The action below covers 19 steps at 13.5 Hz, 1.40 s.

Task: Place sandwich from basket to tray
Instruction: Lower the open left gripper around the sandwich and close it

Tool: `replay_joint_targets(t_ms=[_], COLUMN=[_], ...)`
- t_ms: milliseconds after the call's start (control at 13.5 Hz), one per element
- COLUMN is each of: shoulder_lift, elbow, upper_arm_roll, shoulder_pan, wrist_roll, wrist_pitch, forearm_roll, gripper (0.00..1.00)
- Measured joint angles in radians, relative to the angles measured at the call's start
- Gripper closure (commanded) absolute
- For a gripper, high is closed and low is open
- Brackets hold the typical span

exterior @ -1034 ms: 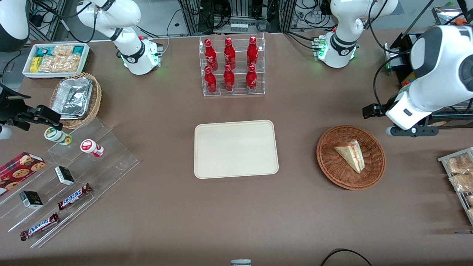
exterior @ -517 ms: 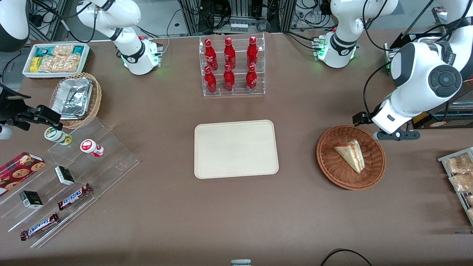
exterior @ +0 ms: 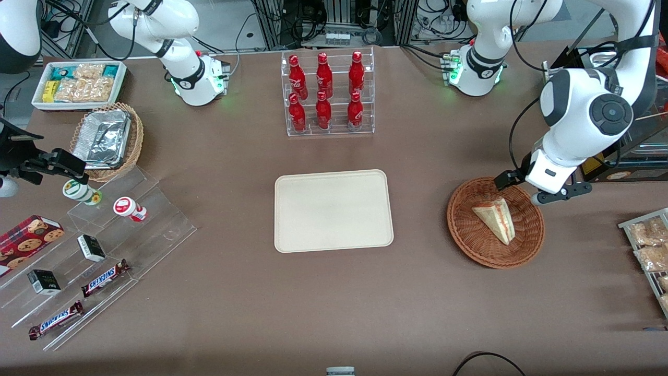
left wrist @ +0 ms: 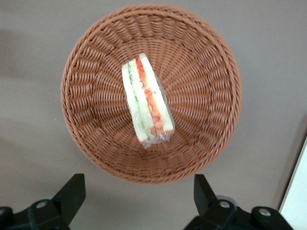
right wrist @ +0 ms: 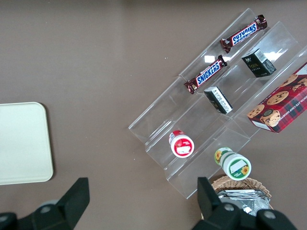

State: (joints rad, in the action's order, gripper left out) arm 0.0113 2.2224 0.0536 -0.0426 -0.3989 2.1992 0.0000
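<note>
Gripper (left wrist: 136, 194) hung spread-fingered above the basket (exterior: 464, 237) rim | sandwich (exterior: 494, 220) lay inside, tray (exterior: 292, 237) well apart | risk: fingers slipping on clear wrap, dropping it.

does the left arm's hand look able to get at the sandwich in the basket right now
Probably yes. The hand hangs open above the basket rim, and the sandwich lies alone and uncovered in the middle, so nothing visible blocks a straight descent.

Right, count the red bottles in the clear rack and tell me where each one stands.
6 red bottles, all in the clear rack farther from the front camera than the tray: three on the upper tier, three on the lower. None looks hidden. The claw hovers over the basket.
</note>
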Motion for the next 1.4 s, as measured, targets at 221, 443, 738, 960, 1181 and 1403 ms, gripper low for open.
replay_joint_targets(t_ms=[221,443,738,960,1181,1403], shoulder_lift=[-0.003,-0.02,-0.059,-0.093,-0.132,-0.169], elbow=[0.059,0.08,0.08,0.08,0.072,0.039], upper_arm_roll=[0.0,0.0,0.0,0.001,0.001,0.001], shoulder_pan=[0.0,0.0,0.0,-0.001,-0.004,-0.004], wrist_roll=[-0.171,-0.312,-0.408,-0.42,-0.42,-0.42], wrist_pitch=[0.111,0.162,0.185,0.205,0.223,0.227], forearm_roll=[0.0,-0.001,-0.001,-0.001,0.0,0.0], gripper=[0.0,0.0,0.0,0.0,0.0,0.0])
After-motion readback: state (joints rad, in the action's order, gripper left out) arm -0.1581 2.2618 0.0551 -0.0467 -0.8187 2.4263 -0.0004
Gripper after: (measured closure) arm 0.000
